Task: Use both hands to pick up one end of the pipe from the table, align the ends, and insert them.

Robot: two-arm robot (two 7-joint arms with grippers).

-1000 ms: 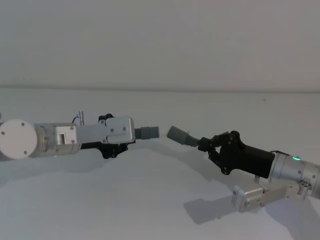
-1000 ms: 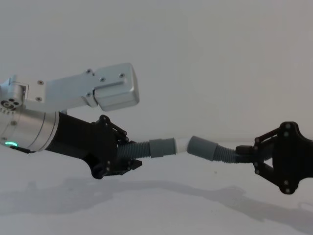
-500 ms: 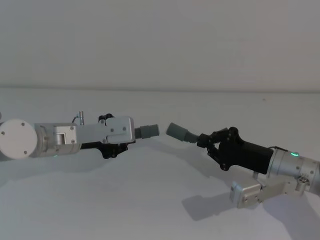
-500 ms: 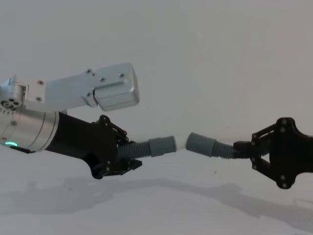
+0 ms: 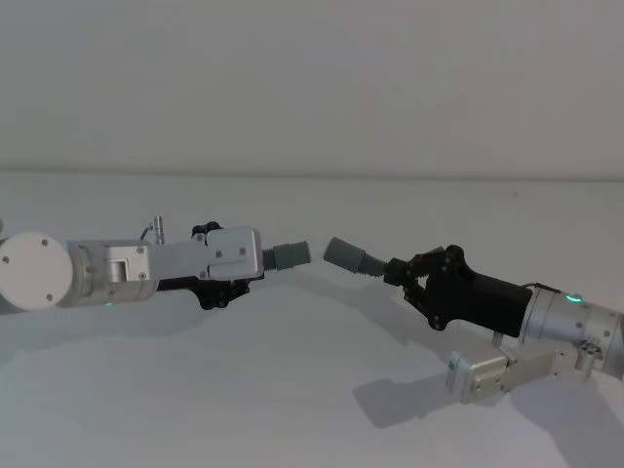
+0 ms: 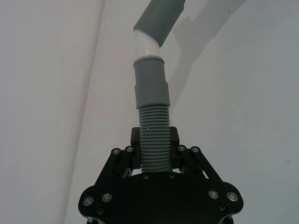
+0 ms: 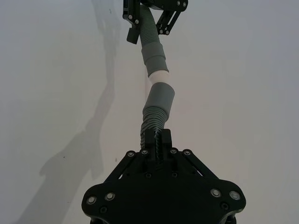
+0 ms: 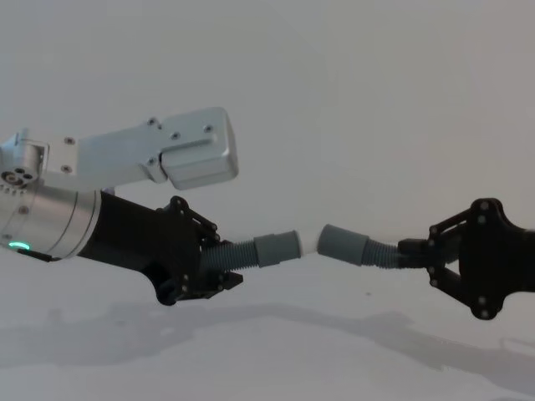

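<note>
Both grippers hang above the white table [image 5: 292, 390], each holding a corrugated grey pipe piece. My left gripper [image 5: 249, 273] [image 8: 219, 266] [image 6: 154, 140] is shut on the hose of the left piece [image 8: 238, 255], whose grey cuff [image 5: 290, 254] [image 6: 151, 88] ends in a white tip [image 8: 308, 244] [image 6: 147, 46]. My right gripper [image 5: 400, 273] [image 8: 410, 251] [image 7: 156, 137] is shut on the other piece [image 8: 380, 255], and its plain grey cuff [image 5: 343, 253] [image 8: 343, 243] [image 7: 160, 95] faces the white tip. The two ends sit mouth to tip at a slight angle. I cannot tell if they touch.
Silver camera housings ride on the wrists, one above the left arm [image 8: 180, 154] and one under the right arm [image 5: 483, 375]. The table's far edge [image 5: 312, 175] meets a plain wall. Arm shadows lie on the surface below.
My right gripper has moved left and slightly up, bringing the plain cuff closer to the white tip. The left gripper has stayed still.
</note>
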